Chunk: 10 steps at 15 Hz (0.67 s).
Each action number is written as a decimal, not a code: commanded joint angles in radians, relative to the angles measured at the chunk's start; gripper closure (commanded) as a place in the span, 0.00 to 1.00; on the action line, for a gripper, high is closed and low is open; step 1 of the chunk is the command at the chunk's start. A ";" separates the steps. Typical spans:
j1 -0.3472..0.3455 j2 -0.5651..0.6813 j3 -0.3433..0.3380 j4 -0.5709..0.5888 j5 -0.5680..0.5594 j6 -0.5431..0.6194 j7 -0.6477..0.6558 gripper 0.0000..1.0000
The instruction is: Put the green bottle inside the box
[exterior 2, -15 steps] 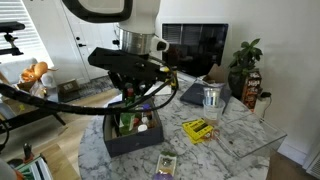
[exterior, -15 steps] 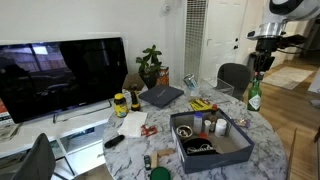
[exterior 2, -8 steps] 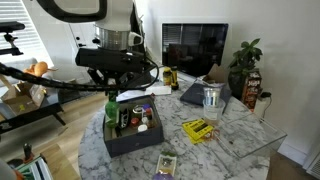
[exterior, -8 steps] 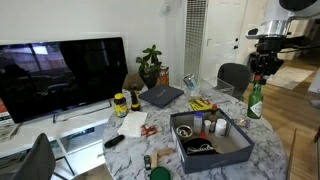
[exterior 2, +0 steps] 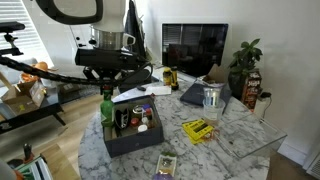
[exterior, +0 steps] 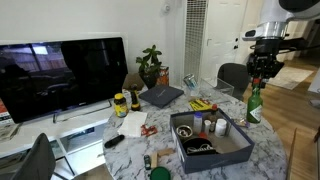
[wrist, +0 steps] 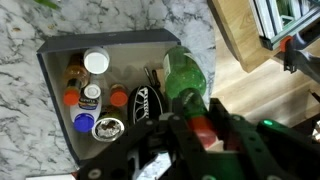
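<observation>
My gripper (exterior: 259,72) is shut on the neck of the green bottle (exterior: 255,106), a tall slim translucent bottle that hangs upright by one corner of the dark grey box (exterior: 236,153). In an exterior view the bottle (exterior 2: 107,108) hangs at the box's (exterior 2: 135,143) left end. In the wrist view the gripper (wrist: 196,128) clamps the bottle (wrist: 183,76), whose body overlaps the right wall of the box (wrist: 57,58). The box holds several small bottles and jars.
On the marble table stand a yellow-lidded jar (exterior: 120,104), a flat dark slab (exterior: 161,96), a yellow packet (exterior: 201,104), a glass (exterior 2: 211,100) and a low round green object (exterior: 159,174). A TV (exterior: 62,78) and a plant (exterior: 150,65) stand behind. Wooden floor lies beyond the table edge.
My gripper has carried the green bottle a little closer to the box's end. The things on the table have not moved.
</observation>
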State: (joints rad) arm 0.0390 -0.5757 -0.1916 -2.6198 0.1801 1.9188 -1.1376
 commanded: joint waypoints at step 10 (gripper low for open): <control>0.140 0.007 0.080 -0.103 0.060 0.268 -0.058 0.92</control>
State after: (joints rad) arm 0.1462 -0.5346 -0.1214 -2.6651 0.1991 2.0869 -1.1571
